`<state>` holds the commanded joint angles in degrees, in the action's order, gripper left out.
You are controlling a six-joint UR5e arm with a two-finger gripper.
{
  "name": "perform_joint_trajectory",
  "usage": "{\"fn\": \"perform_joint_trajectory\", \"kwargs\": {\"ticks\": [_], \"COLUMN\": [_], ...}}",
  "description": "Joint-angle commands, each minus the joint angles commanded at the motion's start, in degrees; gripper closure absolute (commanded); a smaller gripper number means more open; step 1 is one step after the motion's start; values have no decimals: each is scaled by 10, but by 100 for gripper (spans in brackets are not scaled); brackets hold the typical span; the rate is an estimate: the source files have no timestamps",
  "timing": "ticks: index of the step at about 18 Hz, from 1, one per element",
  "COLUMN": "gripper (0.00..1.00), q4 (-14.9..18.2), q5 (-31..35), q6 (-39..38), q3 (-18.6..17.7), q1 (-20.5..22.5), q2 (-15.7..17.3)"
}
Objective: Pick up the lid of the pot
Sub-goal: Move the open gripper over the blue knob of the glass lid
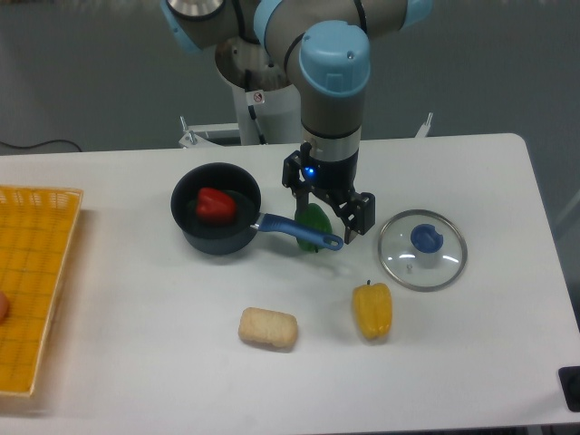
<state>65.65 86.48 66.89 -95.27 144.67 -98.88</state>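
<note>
The pot lid (403,265) lies flat on the desk (163,362), right of centre in the frame. It is a clear round disc with a pale rim and a blue knob (426,238) on top. The claw (328,194) hangs from the arm (335,59), which reaches in from the top of the frame. Its two dark fingers stand apart, one towards the upper left and the other towards the lower right, the latter near the lid's left edge in the picture.

Left of the claw sits a black pot (213,245) with a red item (216,206) inside; its blue handle (294,229) points to the right and slightly down, crossing in front of a green item (314,219). Below the lid and to its left is a yellow item (372,311), and a tan, rounded piece (268,328) lies at lower centre. An orange-yellow basket (36,236) runs along the left edge, with a reddish-brown item (3,306) partly cut off by the frame. A small black object (569,381) shows at lower right.
</note>
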Motion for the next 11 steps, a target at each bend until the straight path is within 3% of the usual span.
{"fn": "perform_joint_trajectory", "kwargs": {"ticks": [5, 11], "gripper": [0, 0], "q4": [1, 2], "q5": [11, 11], "q6": [8, 69], "q3": [0, -2], "q1": [22, 46], "q2": [0, -1]}}
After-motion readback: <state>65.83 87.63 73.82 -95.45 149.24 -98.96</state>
